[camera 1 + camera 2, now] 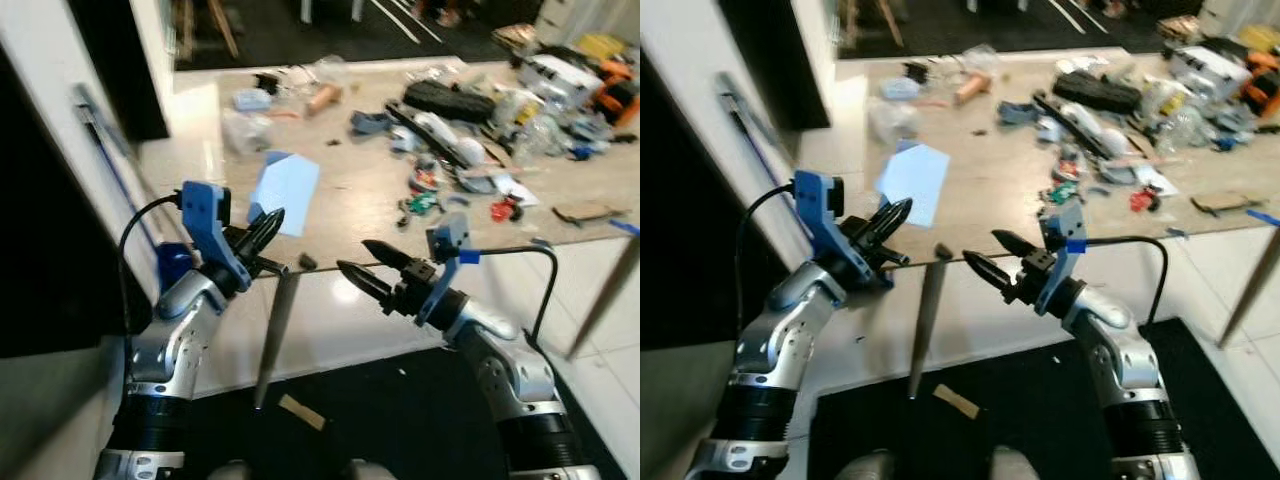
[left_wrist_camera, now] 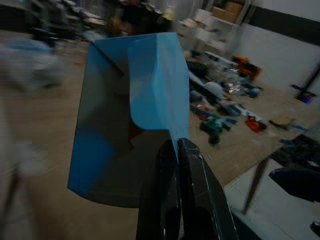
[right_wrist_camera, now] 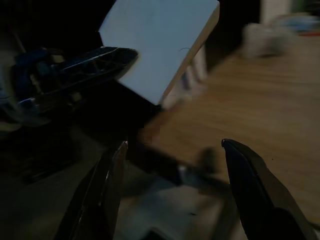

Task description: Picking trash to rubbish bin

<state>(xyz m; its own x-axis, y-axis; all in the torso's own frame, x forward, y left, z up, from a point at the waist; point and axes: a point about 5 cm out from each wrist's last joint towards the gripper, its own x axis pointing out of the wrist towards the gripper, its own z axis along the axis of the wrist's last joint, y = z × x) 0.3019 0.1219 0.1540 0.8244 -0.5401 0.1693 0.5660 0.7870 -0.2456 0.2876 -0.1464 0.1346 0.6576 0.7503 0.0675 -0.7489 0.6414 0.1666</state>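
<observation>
One piece, the light blue paper (image 1: 287, 190), is pinched in the left tool (image 1: 262, 228); the right tool (image 1: 368, 268) gapes empty, much litter remains on the worktop (image 1: 350, 180).

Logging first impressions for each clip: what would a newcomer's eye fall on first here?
Probably the light blue folded paper, which the left gripper holds pinched by its near edge above the wooden table. Next, the right gripper, open and empty at the table's near edge, then the clutter of small trash across the table's far right.
</observation>
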